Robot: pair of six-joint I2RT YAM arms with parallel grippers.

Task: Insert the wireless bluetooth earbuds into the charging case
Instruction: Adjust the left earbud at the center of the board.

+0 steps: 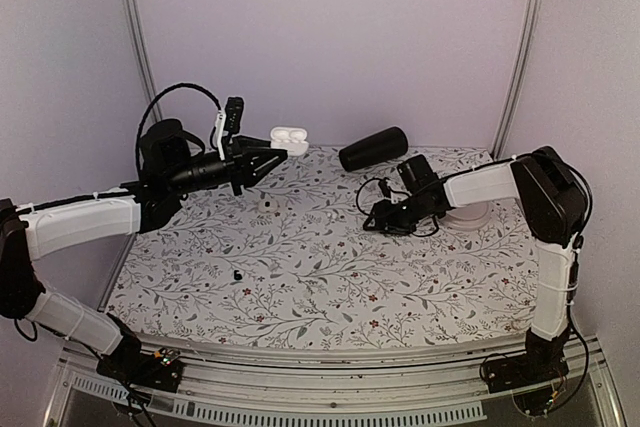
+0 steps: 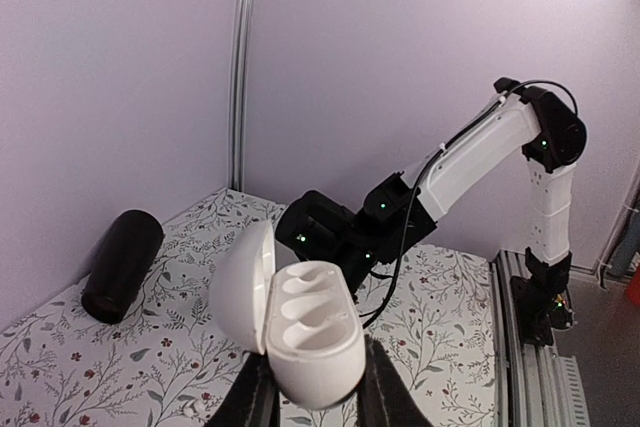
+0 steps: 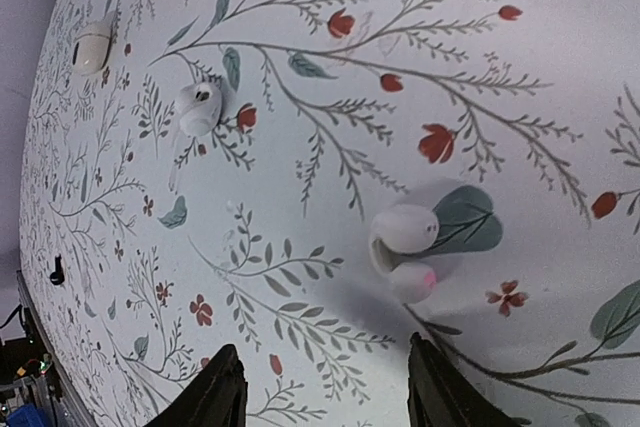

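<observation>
Facing sockets-up in left pincer [image 2: 318, 399]: charging case [image 2: 312, 332], long axis along it.

**Flower-print desk with a few small things scattered on it**

The desk [image 1: 330, 292] has a pale top printed with grey twigs, leaves and small red flowers. A black cylinder [image 1: 373, 148] lies on its side at the far edge, near the middle. A pale round dish [image 1: 480, 213] sits toward the far right, partly hidden. An earbud [image 3: 402, 247] lies beside a printed leaf. Well apart from it lie a small white piece with a dark spot [image 3: 197, 107] and a pale oval piece [image 3: 90, 47]. A tiny black bit [image 1: 238, 274] lies nearer the front edge.
</observation>
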